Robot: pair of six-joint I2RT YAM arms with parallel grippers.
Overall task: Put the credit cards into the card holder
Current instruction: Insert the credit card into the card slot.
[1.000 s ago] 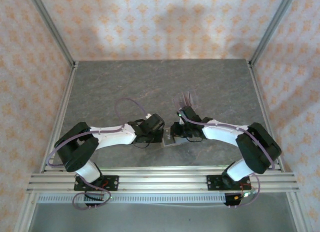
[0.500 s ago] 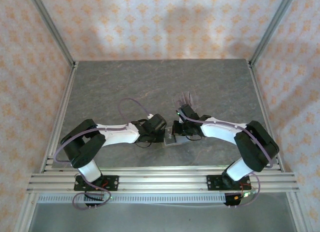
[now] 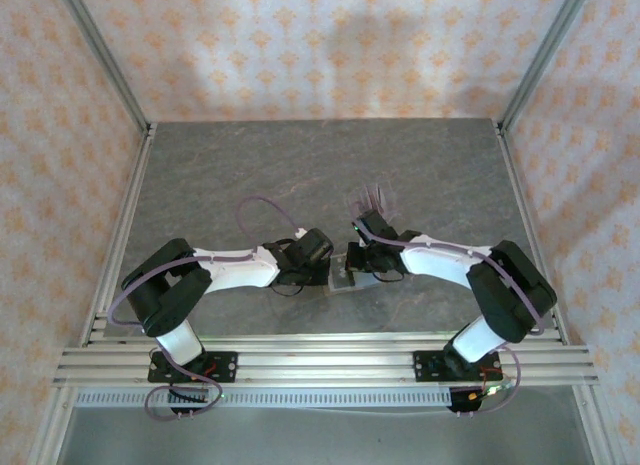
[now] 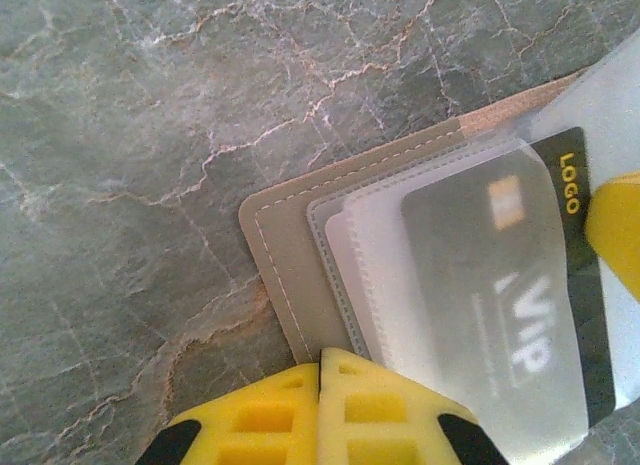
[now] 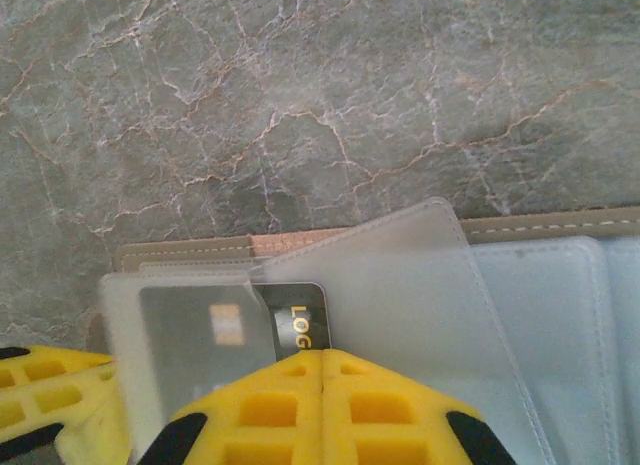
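Since a second ago the left arm [image 3: 230, 270] has been swung in toward the middle, its elbow carried nearer the right arm [image 3: 450, 260], which has shifted only a little; the card holder [image 3: 340, 280] is found at the same spot on the table [image 3: 300, 175], between the two wrists, with a clear rack [image 3: 372, 197] just behind. The holder lies open and flat. The left gripper [image 4: 320, 405] is clenched, fingers together at the holder's near edge, grasping nothing. The right gripper [image 5: 322, 385] is likewise clenched, its tip set against the end of a black card [image 4: 500, 275] that is partly tucked under a clear sleeve [image 5: 400, 275]. If the card is pushed off-line, it could be jammed or buckled against the sleeve's seam. If the holder is not pinned firmly, it could be slid along the table instead.
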